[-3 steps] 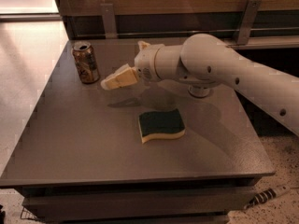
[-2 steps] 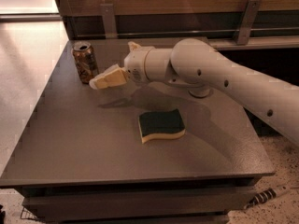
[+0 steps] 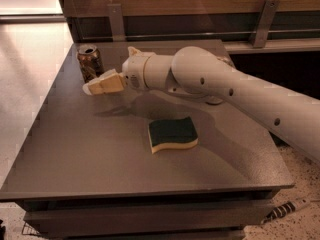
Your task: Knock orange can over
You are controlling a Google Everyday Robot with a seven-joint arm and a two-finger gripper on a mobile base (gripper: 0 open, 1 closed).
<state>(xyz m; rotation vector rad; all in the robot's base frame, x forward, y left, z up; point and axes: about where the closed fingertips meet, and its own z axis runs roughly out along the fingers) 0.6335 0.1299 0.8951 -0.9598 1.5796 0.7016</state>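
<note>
So far the small orange-brown aluminium can [image 3: 90, 63] with the silver top stands upright at the far left corner of the grey desk [image 3: 100, 154]. It is on the same spot as a second ago, so the task is not yet done.

What has changed is my pale two-finger pincer [image 3: 90, 87]. A second ago its tip was just to the right of the can, with hardly any bare desk between them. It has since swept left and a little toward the near side, and its tip now lies just in front of the can's lower part, low over the desk. I cannot tell whether it touches the can. The fingers are spread wide apart, pinching nothing.

I judge that the approach is nearly complete and the push comes next. The tip sits low and slightly on the near side of the can, so a push from here might slide it toward the desk's edge instead of toppling it. A higher contact should tip it more readily.

Further right, the green-and-yellow rectangular sponge [image 3: 172, 134] lies flat in mid-desk, well apart from the can and unmoved. My white jointed arm [image 3: 225, 84] stretches above and behind it from the right.
</note>
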